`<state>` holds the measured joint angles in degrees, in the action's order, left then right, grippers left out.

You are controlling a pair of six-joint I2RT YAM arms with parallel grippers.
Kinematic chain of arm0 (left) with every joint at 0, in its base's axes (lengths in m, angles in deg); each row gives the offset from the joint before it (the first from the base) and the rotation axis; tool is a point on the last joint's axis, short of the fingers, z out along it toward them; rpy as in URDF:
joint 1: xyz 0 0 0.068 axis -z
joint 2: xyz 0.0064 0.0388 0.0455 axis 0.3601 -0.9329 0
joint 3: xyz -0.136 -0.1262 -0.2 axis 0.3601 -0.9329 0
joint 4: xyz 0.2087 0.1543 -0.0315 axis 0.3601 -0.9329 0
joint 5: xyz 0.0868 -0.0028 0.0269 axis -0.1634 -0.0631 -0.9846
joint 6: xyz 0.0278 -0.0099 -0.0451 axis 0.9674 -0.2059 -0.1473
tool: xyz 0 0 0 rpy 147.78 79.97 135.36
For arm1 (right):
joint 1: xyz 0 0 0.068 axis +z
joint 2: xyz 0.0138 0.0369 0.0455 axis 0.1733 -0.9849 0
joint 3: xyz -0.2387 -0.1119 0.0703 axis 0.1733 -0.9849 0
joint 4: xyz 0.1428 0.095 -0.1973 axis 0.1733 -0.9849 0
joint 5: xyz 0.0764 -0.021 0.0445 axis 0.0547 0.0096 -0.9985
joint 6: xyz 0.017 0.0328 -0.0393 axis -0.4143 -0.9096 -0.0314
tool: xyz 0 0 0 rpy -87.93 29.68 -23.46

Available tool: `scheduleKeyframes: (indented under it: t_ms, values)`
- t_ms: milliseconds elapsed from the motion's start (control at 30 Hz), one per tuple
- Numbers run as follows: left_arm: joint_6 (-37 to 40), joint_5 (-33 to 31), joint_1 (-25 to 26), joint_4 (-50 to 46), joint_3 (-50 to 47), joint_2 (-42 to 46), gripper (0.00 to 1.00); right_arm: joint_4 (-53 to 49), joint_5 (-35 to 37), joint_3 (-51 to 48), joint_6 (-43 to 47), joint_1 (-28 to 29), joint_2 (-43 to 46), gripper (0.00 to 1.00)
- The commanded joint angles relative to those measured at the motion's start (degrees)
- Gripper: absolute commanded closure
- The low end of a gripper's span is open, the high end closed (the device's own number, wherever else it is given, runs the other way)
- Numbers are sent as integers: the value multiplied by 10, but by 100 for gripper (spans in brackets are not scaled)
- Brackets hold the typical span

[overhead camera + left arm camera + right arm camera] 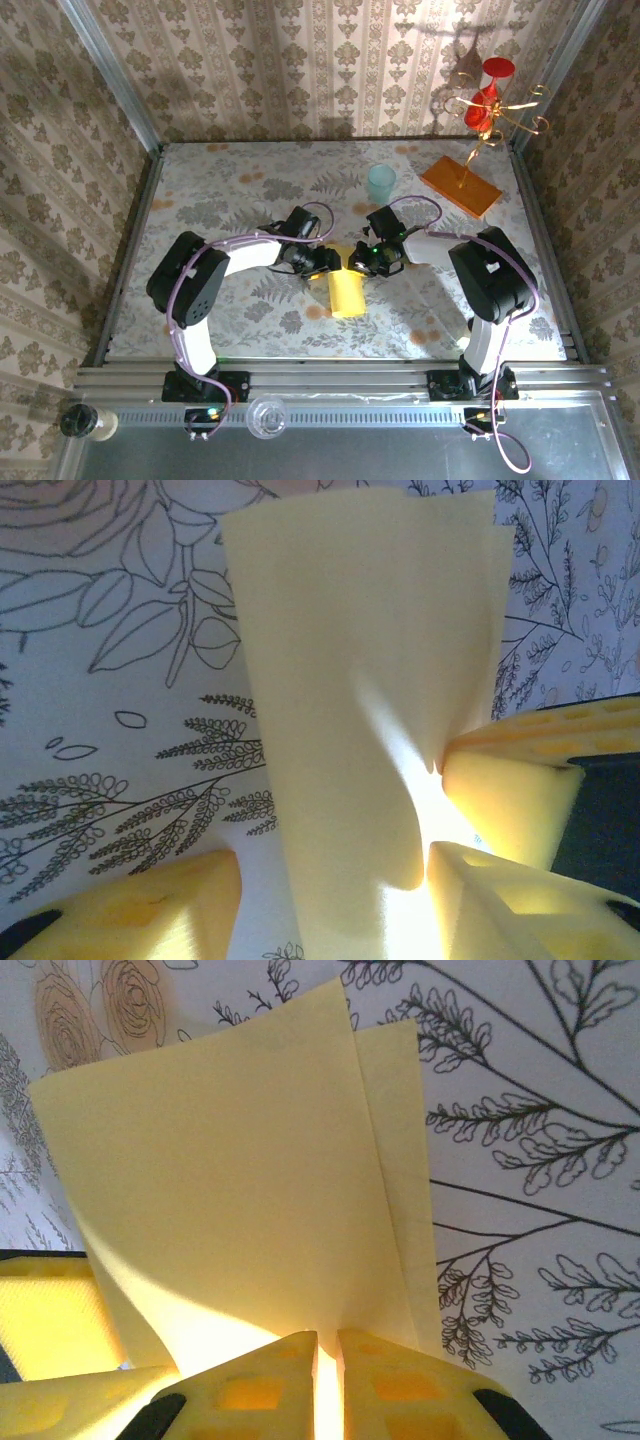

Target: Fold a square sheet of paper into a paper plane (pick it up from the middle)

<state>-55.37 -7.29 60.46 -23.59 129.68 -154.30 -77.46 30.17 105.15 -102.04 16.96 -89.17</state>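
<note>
From above, at centre of flowered table (220,200): thin matte yellow sheet of paper (348,292), folded double, reaching toward 6 o'clock from both grippers; pale teal cup (381,183) at 12 o'clock. Closer, from right wrist: right gripper (327,1345) pinching tight the sheet's edge, layers slightly offset. From left wrist: left gripper (335,865) standing wide around the curved sheet, not clamping.

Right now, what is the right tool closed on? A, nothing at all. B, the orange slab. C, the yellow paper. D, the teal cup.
C: in the right wrist view the right tool has its jaws pressed together on the lower edge of the yellow paper.
</note>
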Motion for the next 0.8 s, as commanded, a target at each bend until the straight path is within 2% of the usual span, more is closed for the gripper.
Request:
scheduleKeyframes:
  t_ms: [0,233,433,767]
  values:
    - [23,-3,17,-57,1,-23,46,-15,2,-9,-10,-1,14,85]
    - [-14,12,27,-34,-6,34,43,-17,6,-13,-19,-1,3,85]
    - [-50,13,41,-15,-36,41,43,-16,12,-15,-22,-1,1,85]
    - [-28,-18,41,-53,-32,9,61,-5,1,-13,-26,-5,16,84]
